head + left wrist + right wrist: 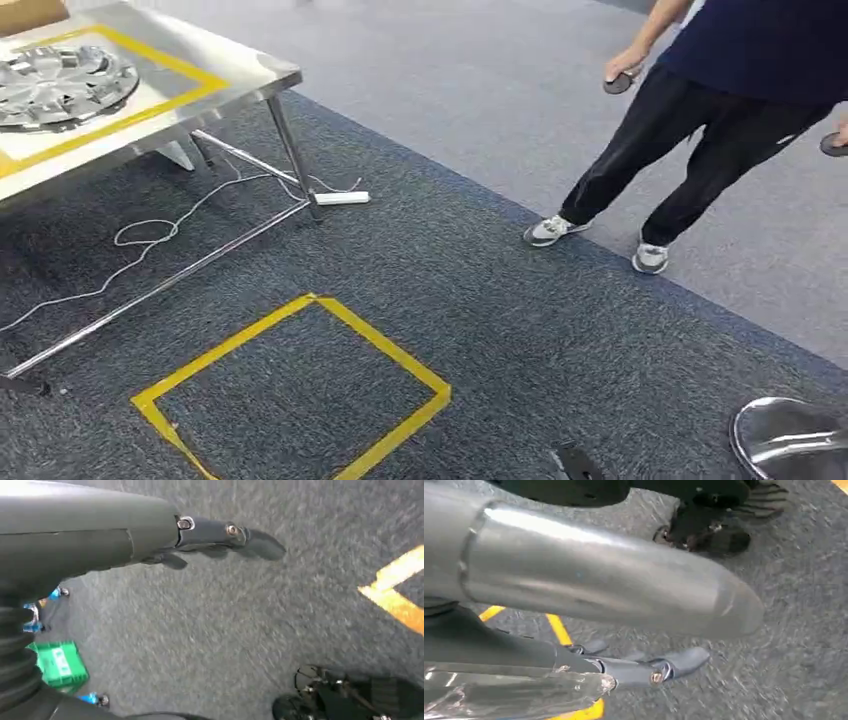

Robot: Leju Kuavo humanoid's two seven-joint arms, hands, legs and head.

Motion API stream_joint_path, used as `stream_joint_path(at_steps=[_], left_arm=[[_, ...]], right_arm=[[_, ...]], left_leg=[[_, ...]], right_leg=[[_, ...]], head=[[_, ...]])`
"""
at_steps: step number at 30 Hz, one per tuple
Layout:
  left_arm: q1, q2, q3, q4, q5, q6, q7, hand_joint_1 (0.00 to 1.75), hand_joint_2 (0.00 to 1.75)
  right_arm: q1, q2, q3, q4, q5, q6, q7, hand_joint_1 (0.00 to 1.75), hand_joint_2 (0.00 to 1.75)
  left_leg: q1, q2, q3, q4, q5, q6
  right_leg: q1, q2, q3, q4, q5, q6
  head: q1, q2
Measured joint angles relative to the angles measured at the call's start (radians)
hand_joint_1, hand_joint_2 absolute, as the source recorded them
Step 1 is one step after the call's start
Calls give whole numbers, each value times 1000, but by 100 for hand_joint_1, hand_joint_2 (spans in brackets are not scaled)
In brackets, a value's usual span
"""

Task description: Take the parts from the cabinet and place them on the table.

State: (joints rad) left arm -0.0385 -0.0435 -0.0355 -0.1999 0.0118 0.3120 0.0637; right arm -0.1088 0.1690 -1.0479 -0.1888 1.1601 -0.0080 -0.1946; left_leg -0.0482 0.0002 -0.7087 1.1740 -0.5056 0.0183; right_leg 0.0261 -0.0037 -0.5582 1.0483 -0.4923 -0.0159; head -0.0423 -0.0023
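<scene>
one shiny metal part (60,85) already lies inside the yellow tape outline on the steel tabletop (245,75), while the right hand (649,670) grips a long silver part (599,575), apparently not yet delivered. the left hand (220,540) hangs empty, fingers loosely extended, above dark grey carpet (480,300) (a yellow taped square (295,395) marks it), and a person (720,110) stands nearby.

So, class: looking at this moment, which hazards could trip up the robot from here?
1. The white cable and power strip lie on the carpet beside the table leg; feet could snag them.
2. A person stands close on the right; a turn might bring an arm near them.
</scene>
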Motion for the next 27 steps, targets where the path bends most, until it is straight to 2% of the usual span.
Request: stream_joint_path(at_steps=[1,2,3,4,5,6,7,8,9,10,12,13,14,15,17,18,19,20,22,23,24,25,26,27], left_arm=[[1,0,0,0,0,0,0,0,175],[1,0,0,0,-1,0,0,0,175],[1,0,0,0,-1,0,0,0,175],[1,0,0,0,-2,0,0,0,175],[1,2,0,0,-2,0,0,0,175],[1,4,0,0,-2,0,0,0,175],[0,3,0,0,-2,0,0,0,175],[-1,-5,0,0,-3,-1,0,0,175],[-1,-1,0,0,-4,-1,-2,0,175],[-2,-2,0,0,-6,-1,-3,0,175],[-2,-1,0,0,-11,-5,-8,0,175],[-2,1,0,0,-11,-6,-10,0,0],[-2,3,0,0,-12,-9,-13,0,0],[-2,3,0,0,-12,-13,-15,0,0],[0,3,0,0,-10,-24,-17,0,0],[0,3,0,0,-8,-24,-18,0,0],[0,2,0,0,-6,-24,-19,0,0],[0,3,0,1,-6,-24,-19,0,0],[0,3,0,0,-6,-20,-20,0,0],[0,3,0,0,-7,-19,-21,0,0],[0,3,0,0,-8,-18,-21,0,0],[0,4,0,1,-8,-18,-21,0,0],[0,4,0,1,-8,-17,-21,0,0],[0,4,0,1,-8,-17,-21,0,0]], right_arm=[[1,0,0,0,0,0,0,0,0],[4,0,0,0,0,1,1,0,0],[7,0,0,0,0,1,2,0,0],[9,1,0,0,0,1,2,0,0],[9,1,0,0,0,1,2,0,0],[8,1,0,0,0,1,2,0,0],[7,1,0,0,0,1,2,0,0],[5,-2,0,-2,0,0,2,0,0],[3,-2,0,-2,0,1,2,0,0],[5,-1,0,-2,0,1,3,0,0],[11,0,0,-2,0,1,8,0,0],[12,0,0,-2,1,1,10,0,0],[12,0,0,-2,1,0,12,0,0],[7,0,0,-2,1,0,11,0,0],[4,1,0,-2,2,-4,-2,0,0],[5,1,0,-2,4,-8,-8,0,0],[6,1,0,-2,5,-12,-12,0,0],[7,1,0,-2,5,-14,-15,0,0],[5,1,0,-2,8,-17,-21,0,0],[2,1,0,-2,8,-18,-21,0,0],[0,1,0,-2,8,-19,-23,0,0],[-1,2,1,-2,8,-19,-23,0,0],[0,3,0,-2,8,-19,-23,0,0],[3,3,0,-2,9,-20,-23,0,0]], left_leg=[[11,-1,-27,79,-42,-12],[22,-1,-50,146,-71,-24],[34,-1,-54,172,-76,-36],[45,-1,-38,157,-60,-49],[57,-1,0,98,-26,-65],[69,-1,56,9,13,-81],[85,-10,113,-82,43,-98],[94,-46,140,-131,27,-117],[89,-54,139,-139,30,-86],[85,-45,136,-137,31,-70],[79,-37,132,-144,44,-49],[81,-29,132,-150,48,-34],[78,-21,132,-150,48,-24],[74,-15,132,-149,47,-15],[64,0,132,-149,45,-6],[60,5,132,-149,45,-5],[56,7,132,-149,45,-5],[53,9,133,-149,46,-4],[51,9,136,-149,46,-4],[48,9,136,-149,46,-6],[42,9,134,-144,45,-8],[41,10,131,-141,44,-3],[41,10,129,-143,51,12],[42,10,129,-147,53,10]], right_leg=[[-9,9,-6,0,5,7],[-18,15,-11,0,8,12],[-28,19,-14,0,11,18],[-38,26,-17,1,15,25],[-50,34,-19,1,16,35],[-62,42,-19,2,18,47],[-71,50,-20,4,18,61],[-67,56,-25,9,16,74],[-67,61,-30,12,19,83],[-69,67,-27,-5,29,91],[-78,75,-25,-27,47,110],[-80,65,-36,-23,41,113],[-74,30,-49,12,18,109],[-69,15,-81,84,-21,105],[-63,11,-162,261,-95,102],[-60,11,-182,307,-105,99],[-57,11,-178,303,-93,94],[-52,11,-152,254,-62,87],[-42,7,-46,65,19,69],[-36,-4,-17,8,8,62],[-35,-4,-14,-3,12,63],[-38,0,-8,-9,20,72],[-37,1,-10,-7,21,78],[-35,2,-13,-7,23,75]], head=[[-2,0],[-1,0],[-2,0],[0,0],[-2,0],[-1,0],[-2,0],[-9,0],[-12,0],[-5,0],[-3,0],[-3,0],[4,0],[11,0],[15,0],[14,0],[15,0],[14,0],[15,0],[14,0],[14,0],[13,0],[11,0],[13,0]])
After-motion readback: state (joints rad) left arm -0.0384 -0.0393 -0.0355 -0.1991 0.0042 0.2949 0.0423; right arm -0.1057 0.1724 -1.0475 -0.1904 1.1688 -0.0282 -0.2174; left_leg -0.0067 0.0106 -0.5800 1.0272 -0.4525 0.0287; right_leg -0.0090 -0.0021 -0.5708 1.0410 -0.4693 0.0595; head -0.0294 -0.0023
